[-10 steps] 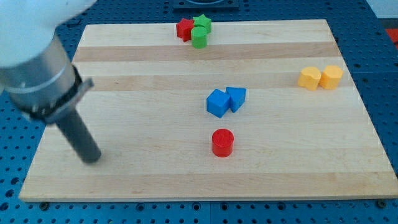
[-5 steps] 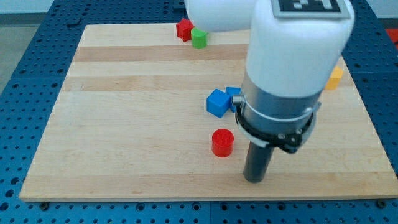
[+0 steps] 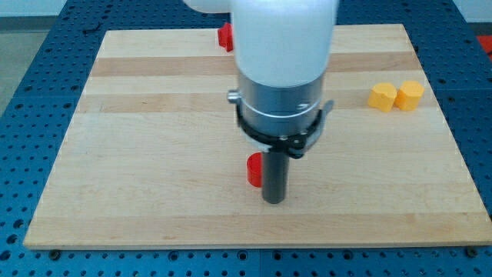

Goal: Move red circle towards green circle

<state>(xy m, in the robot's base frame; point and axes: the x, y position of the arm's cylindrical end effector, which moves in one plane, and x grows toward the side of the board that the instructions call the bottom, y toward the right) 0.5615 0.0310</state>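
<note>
Tip [image 3: 274, 200] at the red circle's [image 3: 253, 170] 4 o'clock side, touching or just beside it; push not lined up yet.

No pincer on this rig, just a bare rod, so nothing to clench or release. The red circle sits in the lower middle of the board [image 3: 138, 154], partly hidden behind the rod; only its left half shows. The green circle is not visible, the arm body covers that part of the board. A red block [image 3: 224, 36] peeks out at 12 o'clock near the top edge, shape unclear. Two yellow blocks [image 3: 395, 96] sit side by side at 2 o'clock, out of the way. Judgement: if the target lies toward 12 o'clock, the tip should get to the circle's 6 o'clock face before pushing; contact from 4 o'clock would likely shove it toward 10 o'clock. Push through centre so the round block doesn't roll off the rod.
</note>
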